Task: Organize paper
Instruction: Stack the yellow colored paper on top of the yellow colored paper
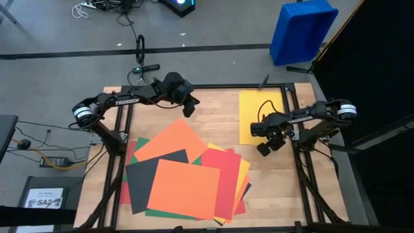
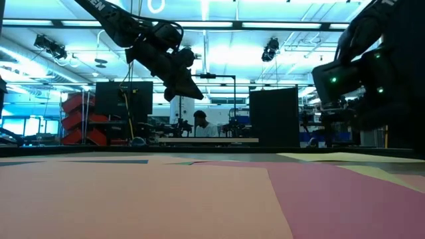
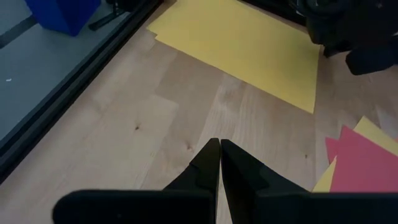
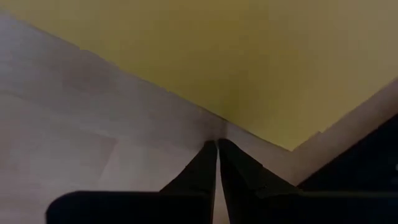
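Nearest me lies the untidy heap of paper (image 1: 184, 181): orange, red, yellow, green and dark grey sheets fanned across one another at odd angles on the near half of the wooden table (image 1: 213, 113), which I judge to be the stock yet to be sorted. My right gripper (image 1: 264, 148), its fingers pressed together and holding nothing, hangs low beside the near outer corner of the little pile of yellow sheets (image 1: 260, 115), which lies flat and square at the far right of the table, well apart from the heap; I take it as the start of a tidy stack. My left gripper (image 1: 189, 110), likewise closed and empty, hovers over bare wood just beyond the heap's far edge, between heap and yellow sheets. Farther off, on the floor, stands a blue bin (image 1: 303, 31).
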Robot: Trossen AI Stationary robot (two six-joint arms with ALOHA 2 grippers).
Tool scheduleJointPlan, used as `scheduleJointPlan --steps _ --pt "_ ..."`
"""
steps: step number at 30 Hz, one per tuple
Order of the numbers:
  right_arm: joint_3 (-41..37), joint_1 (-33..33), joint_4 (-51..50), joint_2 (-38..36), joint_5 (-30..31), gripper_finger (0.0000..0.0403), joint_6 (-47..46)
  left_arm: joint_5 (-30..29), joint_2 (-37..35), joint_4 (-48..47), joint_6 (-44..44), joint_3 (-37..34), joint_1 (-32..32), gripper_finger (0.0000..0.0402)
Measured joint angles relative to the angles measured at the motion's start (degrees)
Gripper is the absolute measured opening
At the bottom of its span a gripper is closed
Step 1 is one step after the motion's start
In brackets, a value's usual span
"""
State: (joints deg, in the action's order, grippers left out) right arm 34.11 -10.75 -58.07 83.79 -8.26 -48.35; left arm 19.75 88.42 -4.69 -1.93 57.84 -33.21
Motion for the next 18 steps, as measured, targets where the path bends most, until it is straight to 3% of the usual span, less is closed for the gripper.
scheduleJointPlan --steps 18 --pt "-0.57 -7.61 -1.40 -2.91 9.66 0.0000 -1.12 0.00 0.00 0.06 -0.02 0.00 0.00 0.0000"
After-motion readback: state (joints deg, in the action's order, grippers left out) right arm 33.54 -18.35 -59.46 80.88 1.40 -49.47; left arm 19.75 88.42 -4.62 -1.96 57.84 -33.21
